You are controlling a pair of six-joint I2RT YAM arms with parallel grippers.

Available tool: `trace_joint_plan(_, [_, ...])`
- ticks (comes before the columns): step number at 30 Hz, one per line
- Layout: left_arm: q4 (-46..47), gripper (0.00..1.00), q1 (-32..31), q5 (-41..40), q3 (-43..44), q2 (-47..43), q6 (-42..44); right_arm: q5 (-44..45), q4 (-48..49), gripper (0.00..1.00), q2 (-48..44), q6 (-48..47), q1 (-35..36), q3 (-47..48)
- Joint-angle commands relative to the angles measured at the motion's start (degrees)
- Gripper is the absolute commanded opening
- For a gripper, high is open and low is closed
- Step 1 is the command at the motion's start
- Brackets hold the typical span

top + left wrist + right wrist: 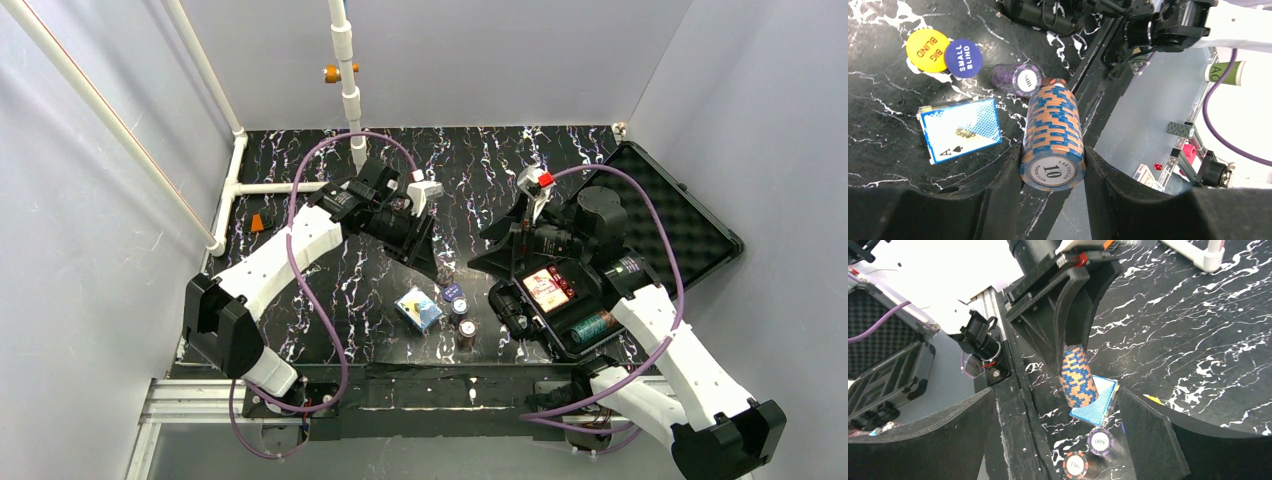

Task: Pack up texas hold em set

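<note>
Orange-and-blue chip stack (1052, 132), end chip marked 10, is clamped between both fingers of the left hand (1053, 172). The hand is closed onto its sides and the stack sits tilted. In the right wrist view the stack hangs over the blue card deck (1096, 399); whether it touches the deck cannot be told. The blue deck lies flat near the middle of the desk (370, 300), with an ace of spades printed on its face. Just right of the deck are a blue SMALL BLIND button (963, 57) touching a yellow BIG BLIND button (927, 50), a purple chip stack (1018, 79) marked 500, and nearer, a red-and-black chip stack (1075, 463) marked 100. Right hand (1055, 405): fingers spread wide, nothing between them, pointing left toward the left hand and its stack. The black case (685, 225) stands open at the right of the desk, its foam-lined lid laid back to the far right. Its base at the near right holds a red card deck (546, 290) and a green chip stack (592, 326).
</note>
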Motion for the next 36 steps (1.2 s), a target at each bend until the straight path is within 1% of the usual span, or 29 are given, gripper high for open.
trace_joint_plan(1, [-1.62,0.00,-0.11,7.55,6.38,-1.56,1.12,-4.44,-1.46,1.00,0.34,-0.30,0.47,2.73])
trace_joint_plan(3, [-3.10,0.00,-0.28,8.50,9.18,-0.55,2.72,-4.64,-1.87,1.00,0.79,-1.05,0.94,2.51])
trace_joint_plan(6, [-5.74,0.00,-0.28,10.81,13.97,1.35,5.87,-1.74,-2.48,1.00,1.30,-3.05,2.15,1.98])
trace_joint_plan(8, [-6.38,0.00,-0.29,10.58,15.88,2.32,6.60,-0.19,-3.01,1.00,1.92,-4.62,3.33,2.12])
trace_joint_plan(9, [-6.51,0.00,-0.32,11.17,16.20,2.58,6.96,0.66,-3.13,0.98,2.27,-5.21,4.00,2.27])
trace_joint_plan(12, [-6.62,0.00,-0.34,14.11,15.58,2.74,8.17,1.90,-2.76,0.94,3.00,-6.68,5.83,2.55])
trace_joint_plan(17, [-5.55,0.00,-0.31,13.79,12.78,0.67,9.99,3.00,-2.88,0.89,4.13,-8.30,8.58,2.58])
trace_joint_plan(20, [-4.17,0.00,-0.31,15.04,10.75,-0.27,10.32,4.64,-3.03,0.85,4.79,-9.26,10.42,2.61])
trace_joint_plan(28, [-1.86,0.00,-0.31,17.31,7.50,-2.19,10.27,6.07,-7.61,0.74,7.70,-12.66,13.41,5.03])
trace_joint_plan(30, [-1.58,0.00,-0.35,17.56,6.94,-2.73,10.28,6.23,-9.24,0.73,8.41,-15.11,13.94,5.68])
trace_joint_plan(36, [-1.20,0.00,-0.30,17.97,6.06,-3.99,10.28,7.36,-12.53,0.73,10.05,-18.66,14.96,7.50])
